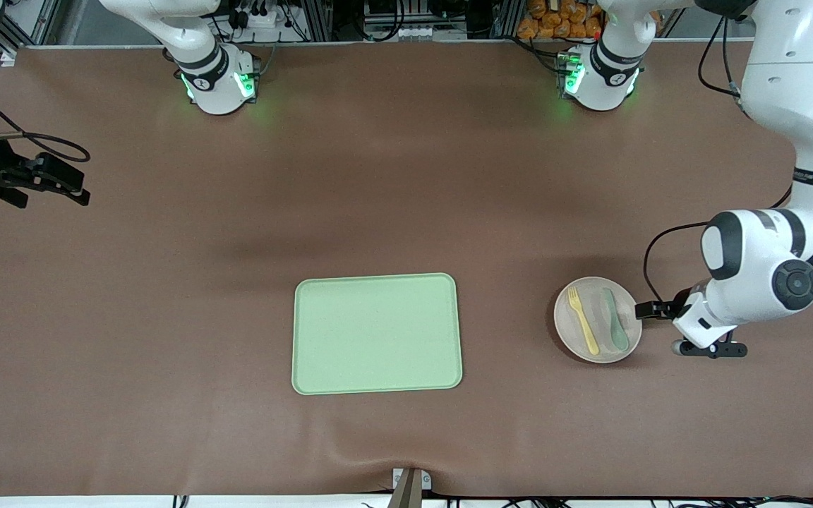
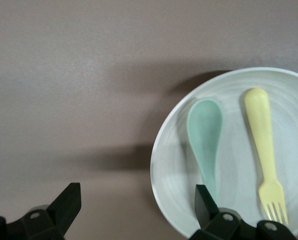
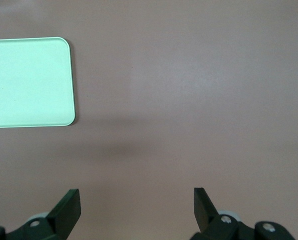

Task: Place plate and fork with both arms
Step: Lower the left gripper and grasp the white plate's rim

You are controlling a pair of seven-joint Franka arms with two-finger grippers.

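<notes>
The left claw [image 2: 137,210] hangs low over the brown tabletop [image 2: 78,75] with its fingers spread wide. One finger [image 2: 67,202] is over bare tabletop beside the plate [image 2: 234,170]; the other finger [image 2: 205,202] is over the plate's rim, by the spoon's handle. On the plate lie a green spoon [image 2: 205,140] and a yellow fork [image 2: 265,150], side by side and apart, the spoon nearer the claw's gap. The fork's tines point toward the back of the table.
</notes>
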